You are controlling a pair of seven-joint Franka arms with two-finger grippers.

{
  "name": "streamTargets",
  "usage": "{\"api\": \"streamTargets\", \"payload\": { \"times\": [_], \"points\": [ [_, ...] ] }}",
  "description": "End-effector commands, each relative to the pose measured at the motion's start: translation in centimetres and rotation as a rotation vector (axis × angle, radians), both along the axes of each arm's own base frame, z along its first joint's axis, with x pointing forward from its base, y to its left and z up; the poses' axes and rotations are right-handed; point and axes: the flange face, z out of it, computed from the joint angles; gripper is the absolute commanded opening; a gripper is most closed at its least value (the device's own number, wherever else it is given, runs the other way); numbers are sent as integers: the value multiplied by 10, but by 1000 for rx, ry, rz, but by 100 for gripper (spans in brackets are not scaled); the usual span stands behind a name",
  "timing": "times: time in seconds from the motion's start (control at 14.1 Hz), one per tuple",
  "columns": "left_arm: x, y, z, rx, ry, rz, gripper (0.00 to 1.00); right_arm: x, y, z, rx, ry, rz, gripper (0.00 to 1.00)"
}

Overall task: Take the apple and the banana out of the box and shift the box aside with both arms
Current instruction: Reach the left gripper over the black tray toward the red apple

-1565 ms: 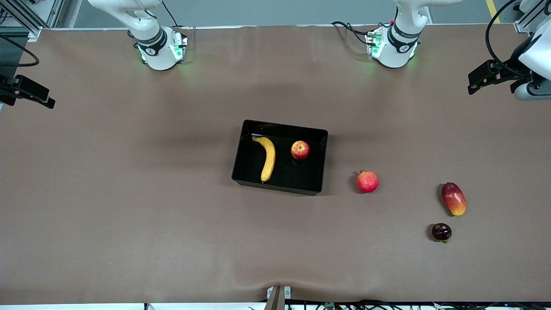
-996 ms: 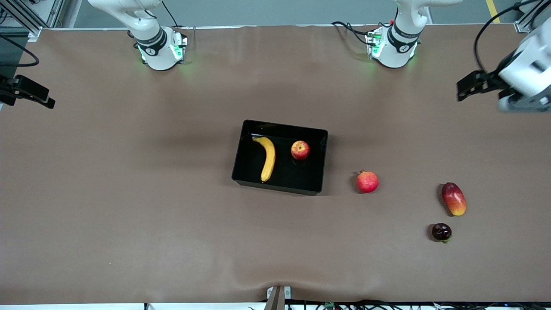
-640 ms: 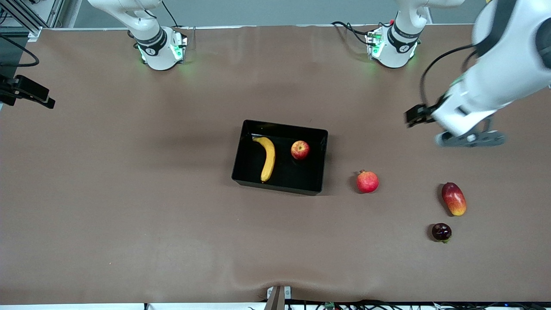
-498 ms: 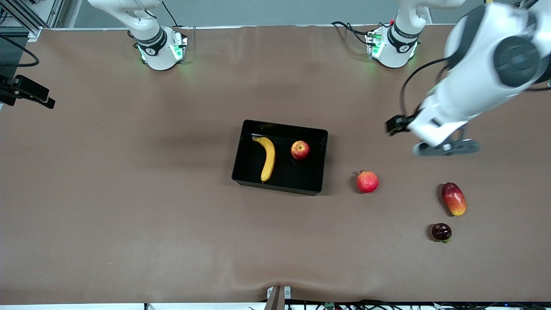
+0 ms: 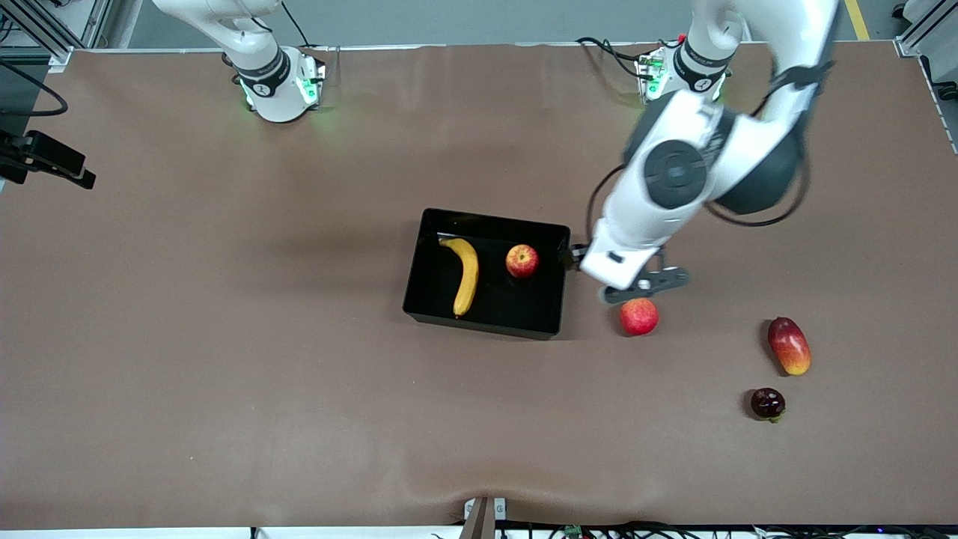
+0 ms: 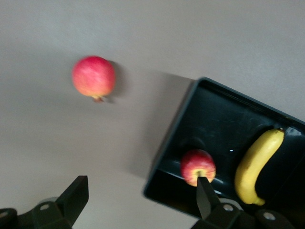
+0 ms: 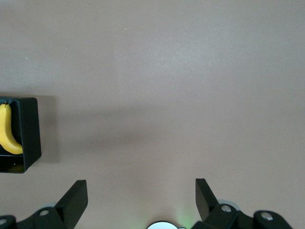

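The black tray [image 5: 488,273] sat near the middle of the brown table [image 5: 224,337], with the banana [image 5: 465,275] and the apple [image 5: 522,260] both lying inside it, apart from each other, the apple toward the left arm's end. The left gripper [image 6: 140,202] hung in the air over the tray's edge at that end and the bare table just beside it, its fingers [image 6: 75,198] spread wide and holding nothing. In the left wrist view the apple showed close by one fingertip, with the banana just past it in the tray. The pomegranate [image 5: 638,316] lay on the table beside the tray toward the left arm's end, partly under the left arm's hand in the front view. The mango [image 5: 789,345] and a small dark fruit [image 5: 767,403] lay well apart from the tray. The right gripper [image 7: 140,200] waited over bare table, fingers spread and empty, with the tray's end and the banana's tip at the edge of its wrist view
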Motion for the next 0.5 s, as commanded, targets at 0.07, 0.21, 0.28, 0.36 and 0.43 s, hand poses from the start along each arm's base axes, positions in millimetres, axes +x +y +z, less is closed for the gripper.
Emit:
{"api": "streamTargets", "payload": {
  "times": [0.07,0.21,0.28,0.36,0.43],
  "points": [
    [-20,-60,-51,12,4,58,100,1,1,2,-5,-5,-8,100],
    [-26,-79,-79,22,-2,87,100,1,1,2,-7,-5,-8,100],
    [-32,-89,-92,32,0,78,100,1,1,2,-7,-5,-8,100],
    [-33,-92,-104,40,-1,74,100,1,1,2,-7,-5,-8,100],
    [-34,-94,-115,45,5,73,100,0,1,2,-7,-6,-8,100]
  ]
}}
